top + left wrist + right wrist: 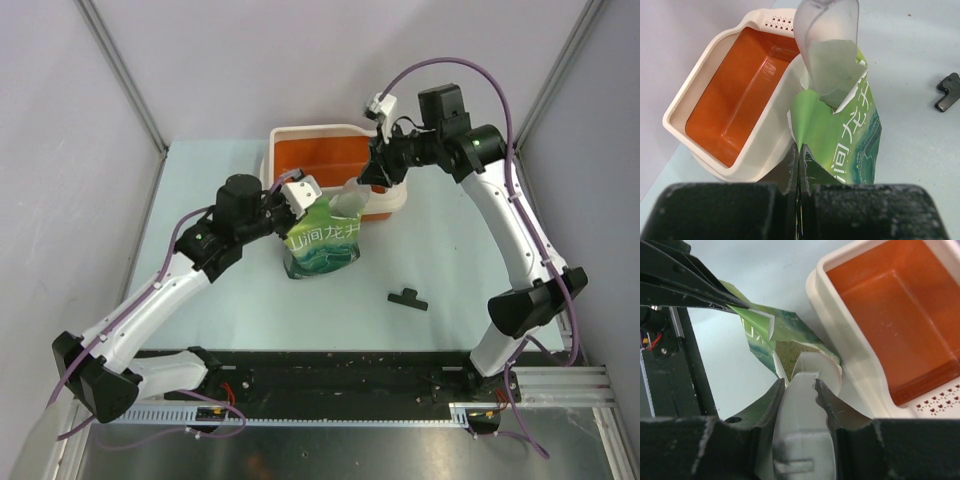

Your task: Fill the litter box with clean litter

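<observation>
The litter box [300, 132] sits at the back of the table, its orange inside bare; it also shows in the left wrist view [701, 82] and the right wrist view [840, 305]. An opened green pouch [322, 245] stands against its near wall. My left gripper [300, 195] is shut on the pouch's top edge [850, 145]. My right gripper [378, 165] is shut on the handle of a translucent white scoop [805, 410], whose bowl [827, 50] reaches into the pouch's mouth. Grainy olive-green litter [790, 351] shows inside the pouch [785, 325].
A small black clip [407, 298] lies on the table to the right of the pouch, also in the left wrist view [949, 91]. Grey walls enclose the table at the left, back and right. The arm bases stand at the near edge.
</observation>
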Available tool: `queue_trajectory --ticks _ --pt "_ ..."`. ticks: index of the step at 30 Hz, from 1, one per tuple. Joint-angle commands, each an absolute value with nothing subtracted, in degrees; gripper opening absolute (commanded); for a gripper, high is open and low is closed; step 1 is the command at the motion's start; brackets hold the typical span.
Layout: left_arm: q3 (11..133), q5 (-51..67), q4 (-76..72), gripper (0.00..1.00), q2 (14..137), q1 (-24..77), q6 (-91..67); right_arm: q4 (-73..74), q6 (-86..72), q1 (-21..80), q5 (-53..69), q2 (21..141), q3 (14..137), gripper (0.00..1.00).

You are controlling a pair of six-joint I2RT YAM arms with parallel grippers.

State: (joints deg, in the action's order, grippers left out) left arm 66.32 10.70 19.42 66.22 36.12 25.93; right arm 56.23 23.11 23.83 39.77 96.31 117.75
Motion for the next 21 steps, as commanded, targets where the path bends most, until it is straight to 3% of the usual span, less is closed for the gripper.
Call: queue_trajectory --ticks 1,4,5,10,21 --pt "67.9 9.9 13.4 0.00 62.6 36.6 25.5 62.4 28.6 25.2 37.8 98.4 120.7 0.00" --pt "68.9 9.9 13.4 0.00 62.7 36.8 24.9 58.6 23.1 27.7 31.1 99.8 119.7 0.00" --pt "69.2 9.6 13.4 0.00 62.7 36.8 24.0 55.7 19.9 30.2 21.5 98.5 116.2 0.00" --pt "70.6 9.9 13.4 0.00 62.8 36.8 20.9 41.7 3.8 36.8 3.8 94.4 106.7 0.00" --pt "70.7 10.6 11.4 0.00 63.0 36.9 17.5 42.4 -4.0 39.0 -7.6 98.4 99.8 0.00"
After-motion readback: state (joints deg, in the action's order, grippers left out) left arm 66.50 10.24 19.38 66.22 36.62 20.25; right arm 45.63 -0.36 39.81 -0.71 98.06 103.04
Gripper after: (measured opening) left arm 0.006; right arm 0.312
